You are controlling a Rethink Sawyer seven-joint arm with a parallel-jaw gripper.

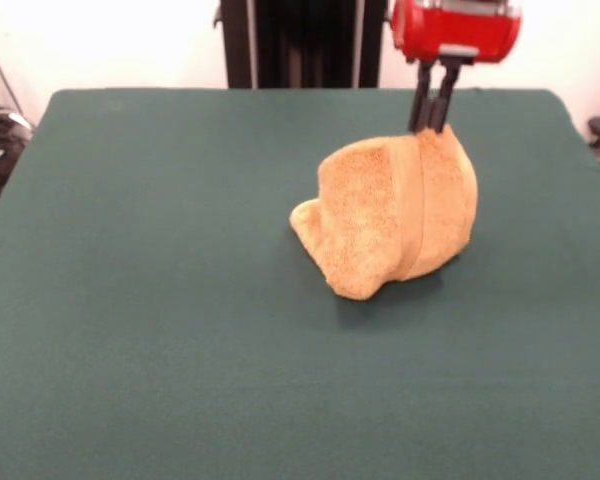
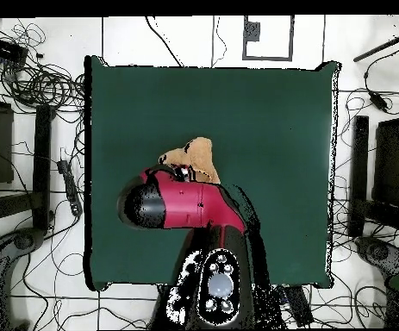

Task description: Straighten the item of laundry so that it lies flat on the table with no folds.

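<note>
In the front view the golden-orange towel [image 1: 395, 215] sits right of the frame's centre, drawn up into a rounded hump on the dark green counter [image 1: 160, 300]. Its peak is at the upper right, where the tool [image 1: 432, 128] comes straight down from the red arm housing [image 1: 456, 30] at the top edge. The two dark fingers [image 1: 421, 100] stand pressed close together on the cloth's top edge, pinching the towel there. A vertical fold line runs down the middle of the hump, and a lower lobe of cloth spreads to the left and bottom, resting on the counter.

From overhead, the towel [image 2: 194, 160] shows as a small orange patch a little left of the frame's centre, well inside the counter's [image 2: 271, 129] edges. The red and black arm [image 2: 181, 205] reaches up from the base at the bottom of the frame and covers the towel's lower part, so the grip itself probably lies under the arm and cannot be made out in this view. Cables lie across the floor [image 2: 39, 86] around the counter.
</note>
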